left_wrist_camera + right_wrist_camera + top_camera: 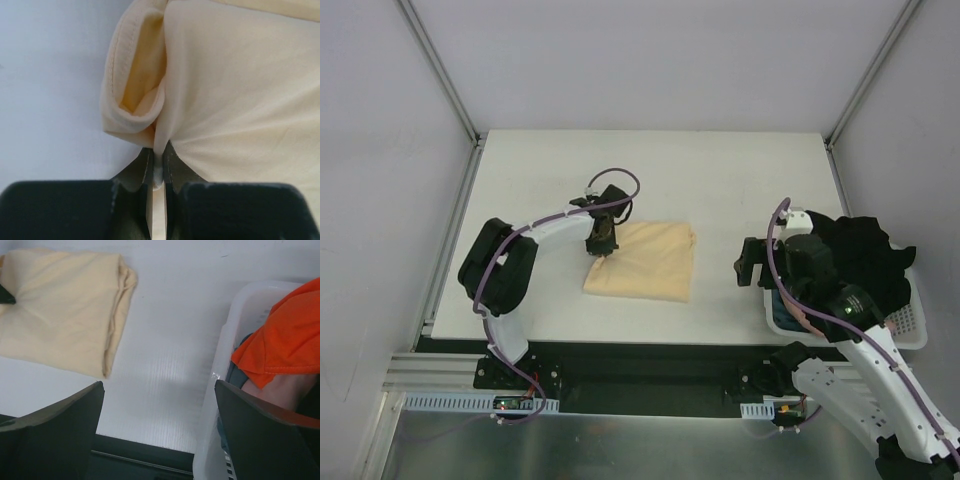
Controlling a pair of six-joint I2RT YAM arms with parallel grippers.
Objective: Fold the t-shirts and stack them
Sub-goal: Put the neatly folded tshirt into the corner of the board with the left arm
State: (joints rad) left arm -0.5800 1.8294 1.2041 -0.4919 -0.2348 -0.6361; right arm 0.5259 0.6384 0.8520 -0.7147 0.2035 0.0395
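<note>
while my left gripper (pixel 157 167) pinches a thin edge of the peach t-shirt (pixel 235 100), a hard tug could slip it free; my right gripper (pixel 159 390) hangs spread, empty.

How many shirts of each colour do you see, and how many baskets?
Peach shirt: 1
Black shirt: 1
Orange shirt: 1
Basket: 1
Total: 4
Pinkish and teal cloth under the orange one is too hidden to count.
</note>
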